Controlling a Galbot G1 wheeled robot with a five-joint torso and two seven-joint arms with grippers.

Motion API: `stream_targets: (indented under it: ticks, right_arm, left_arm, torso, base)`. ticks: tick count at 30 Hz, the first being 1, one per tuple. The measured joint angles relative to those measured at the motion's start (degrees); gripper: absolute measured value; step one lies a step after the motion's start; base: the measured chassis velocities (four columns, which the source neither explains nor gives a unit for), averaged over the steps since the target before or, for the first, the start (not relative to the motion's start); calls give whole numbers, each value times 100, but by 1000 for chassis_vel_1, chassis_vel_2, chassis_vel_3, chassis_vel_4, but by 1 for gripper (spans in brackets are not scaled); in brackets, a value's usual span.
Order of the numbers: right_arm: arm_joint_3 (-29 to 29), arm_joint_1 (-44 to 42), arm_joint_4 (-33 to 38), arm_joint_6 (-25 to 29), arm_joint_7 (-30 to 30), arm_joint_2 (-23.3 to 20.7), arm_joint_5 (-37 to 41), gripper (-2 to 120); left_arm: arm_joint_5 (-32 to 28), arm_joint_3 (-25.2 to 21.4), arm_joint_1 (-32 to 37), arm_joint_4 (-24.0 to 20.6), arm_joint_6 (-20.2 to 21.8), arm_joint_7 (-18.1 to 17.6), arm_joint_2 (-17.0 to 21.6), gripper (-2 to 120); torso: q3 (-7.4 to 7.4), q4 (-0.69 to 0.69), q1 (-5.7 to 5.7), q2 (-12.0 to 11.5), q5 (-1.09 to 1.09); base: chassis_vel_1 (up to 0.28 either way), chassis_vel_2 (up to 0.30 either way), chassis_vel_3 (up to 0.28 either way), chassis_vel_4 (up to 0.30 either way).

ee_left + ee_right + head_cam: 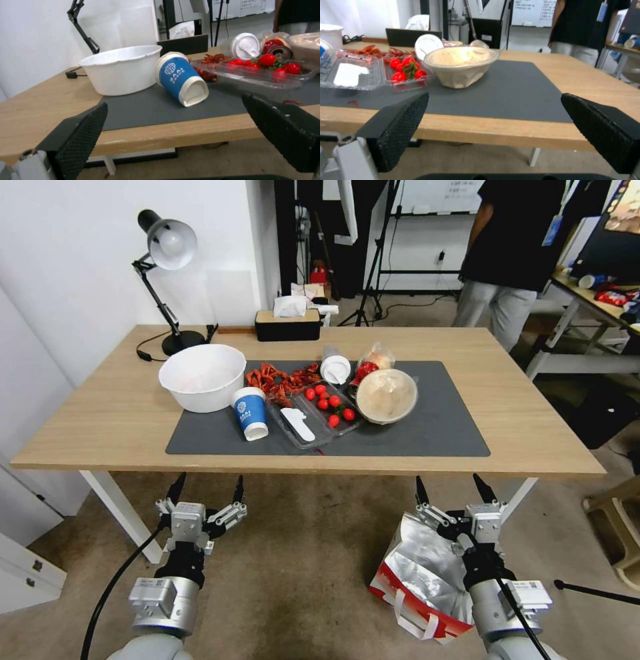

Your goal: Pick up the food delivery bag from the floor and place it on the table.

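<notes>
Two grippers hover spread wide and empty before the bench (pixel 120 413): the left gripper (pixel 206 489) over bare floor (pixel 293 567), the right gripper (pixel 452 489) above one food delivery bag (pixel 413 573) lying on the floor. One white bowl (pixel 202 377) and one blue cup (pixel 251 413) sit on the bench.

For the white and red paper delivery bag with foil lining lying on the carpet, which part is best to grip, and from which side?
Probably the white strap handles of the white and red paper delivery bag, approached from above. The bag lies tipped on the beige carpet, its foil mouth crumpled open, so the walls would likely crush. The open right hand hovers nearest.
</notes>
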Motion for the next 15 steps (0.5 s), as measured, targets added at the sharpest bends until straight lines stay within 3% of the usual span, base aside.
stream_targets:
  ticks: [4,7,8,9,10,12,15]
  right_arm:
    - [-85,-107,64,-632,-324,-153,421,100]
    - [-85,-115,58,-960,-576,-291,738,100]
    - [-85,-115,58,-960,-576,-291,738,100]
    - [-61,-97,44,-962,-602,-317,788,100]
    - [-16,-78,43,-958,-623,-353,821,100]
    - [0,-74,43,-949,-627,-366,834,100]
    - [99,-50,40,-775,-735,-456,906,100]
  left_arm:
    - [-317,220,12,-30,199,-359,146,100]
    - [-924,644,45,-122,586,-1057,435,100]
    - [-924,644,45,-122,586,-1057,435,100]
    - [-1162,813,57,-157,741,-1327,545,100]
    - [-1358,965,114,-174,756,-1509,670,100]
    - [-1396,1000,171,-174,692,-1534,716,100]
    - [-1322,1020,336,-83,272,-1631,827,100]
  torso:
    - [0,1,0,0,-1]
    - [0,1,0,0,-1]
    - [0,1,0,0,-1]
    - [0,0,0,0,1]
    - [0,-2,0,0,-2]
    - [0,-2,0,0,-1]
    - [0,1,0,0,-2]
  base:
    - [0,0,0,0]
    - [0,0,0,0]
    - [0,0,0,0]
    - [0,0,0,0]
    - [0,0,0,0]
    - [0,0,0,0]
    - [0,0,0,0]
